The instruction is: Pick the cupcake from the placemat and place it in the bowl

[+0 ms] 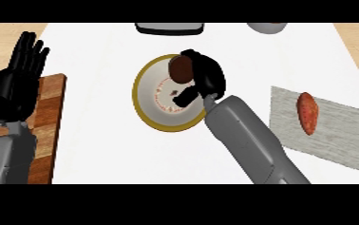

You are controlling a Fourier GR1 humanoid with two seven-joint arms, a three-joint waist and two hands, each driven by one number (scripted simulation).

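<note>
Your right hand [203, 77] is over the bowl [148, 106] now, fingers [210, 67] curled round the brown cupcake [180, 69], which hangs above the far rim. Ease it toward the middle and lower before you let those fingers part, so it settles inside. Left hand [20, 79] rests open at the counter's [105, 148] left edge.

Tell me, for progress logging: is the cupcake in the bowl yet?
Not yet: the right hand holds the cupcake over the bowl.
</note>
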